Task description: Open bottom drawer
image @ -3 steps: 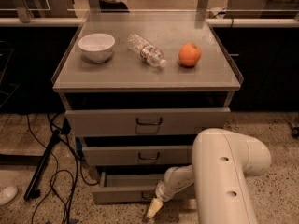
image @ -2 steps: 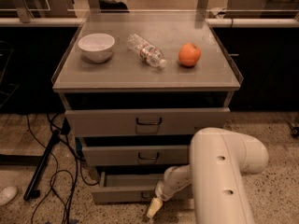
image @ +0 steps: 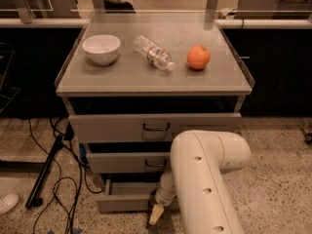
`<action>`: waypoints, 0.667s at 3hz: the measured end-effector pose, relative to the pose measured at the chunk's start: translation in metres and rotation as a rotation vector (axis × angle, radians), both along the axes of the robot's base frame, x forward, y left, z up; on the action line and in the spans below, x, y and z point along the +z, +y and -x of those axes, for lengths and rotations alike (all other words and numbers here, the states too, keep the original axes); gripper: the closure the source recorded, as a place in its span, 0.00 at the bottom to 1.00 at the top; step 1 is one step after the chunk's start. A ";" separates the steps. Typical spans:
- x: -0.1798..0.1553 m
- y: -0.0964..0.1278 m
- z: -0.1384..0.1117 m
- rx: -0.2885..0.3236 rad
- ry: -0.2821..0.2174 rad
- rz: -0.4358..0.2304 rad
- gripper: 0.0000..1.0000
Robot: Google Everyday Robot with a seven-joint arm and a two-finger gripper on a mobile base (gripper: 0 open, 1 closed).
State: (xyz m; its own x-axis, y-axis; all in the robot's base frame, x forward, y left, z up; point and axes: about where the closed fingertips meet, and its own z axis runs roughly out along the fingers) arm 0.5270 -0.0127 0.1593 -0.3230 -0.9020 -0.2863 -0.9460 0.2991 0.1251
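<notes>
We are seeing the bottom drawer [image: 124, 202] low at 6 o'clock, its front edge standing out past the middle drawer [image: 122, 163]. The gripper [image: 156, 213] is hanging at its right end; we cannot tell its grip. Floor [image: 280, 179] is lying open at 3 o'clock, with cables [image: 66, 191] at 8. The arm [image: 204, 179] has shifted toward 9 o'clock.

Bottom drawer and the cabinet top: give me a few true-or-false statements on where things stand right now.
The bottom drawer is pulled partly out. True.
The bottle stands upright. False: it lies on its side on the cabinet top.
The end effector hovers over the cabinet top. False: it is low, by the bottom drawer's front, near the floor.
The bottle lies between the bowl and the orange. True.
</notes>
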 end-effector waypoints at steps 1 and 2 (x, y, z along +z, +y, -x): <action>-0.006 0.001 0.005 0.026 0.000 0.024 0.00; -0.009 -0.001 0.010 0.045 0.013 0.045 0.00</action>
